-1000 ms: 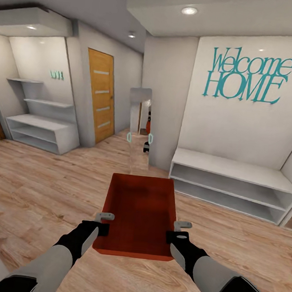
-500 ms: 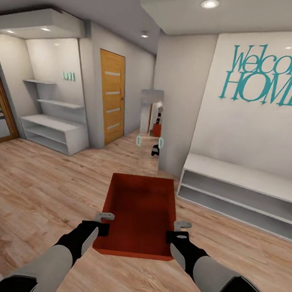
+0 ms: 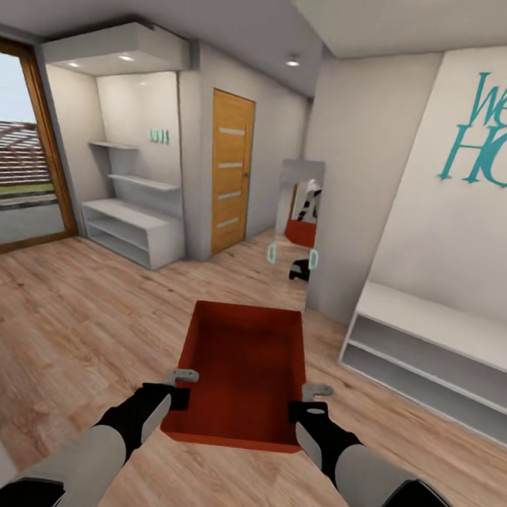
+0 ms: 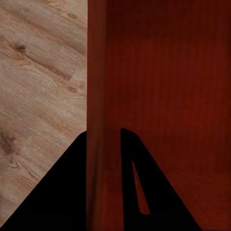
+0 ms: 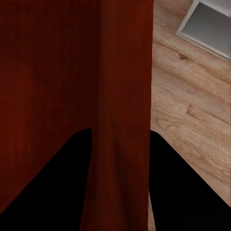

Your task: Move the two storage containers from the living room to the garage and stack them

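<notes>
I carry one orange-red lidless storage container (image 3: 242,369) in front of me above a light wood-plank floor. My left gripper (image 3: 182,376) is shut on its left wall and my right gripper (image 3: 316,391) is shut on its right wall. In the left wrist view the dark fingers (image 4: 72,192) straddle the container wall (image 4: 98,96). Over on the right wrist view, the fingers (image 5: 178,187) pinch the other wall (image 5: 122,96) the same way. A tall mirror (image 3: 298,211) ahead reflects the robot and the red bin.
An orange-wood door (image 3: 229,170) with pale slits stands ahead left of the mirror. White shelves (image 3: 132,230) sit at left beside a glass door (image 3: 22,161). A low white bench shelf (image 3: 437,356) lines the right wall under teal lettering (image 3: 502,130).
The whole view has swung left: the door, mirror and shelves shifted right and a glass door came into sight. Container and both grippers kept their hold and place.
</notes>
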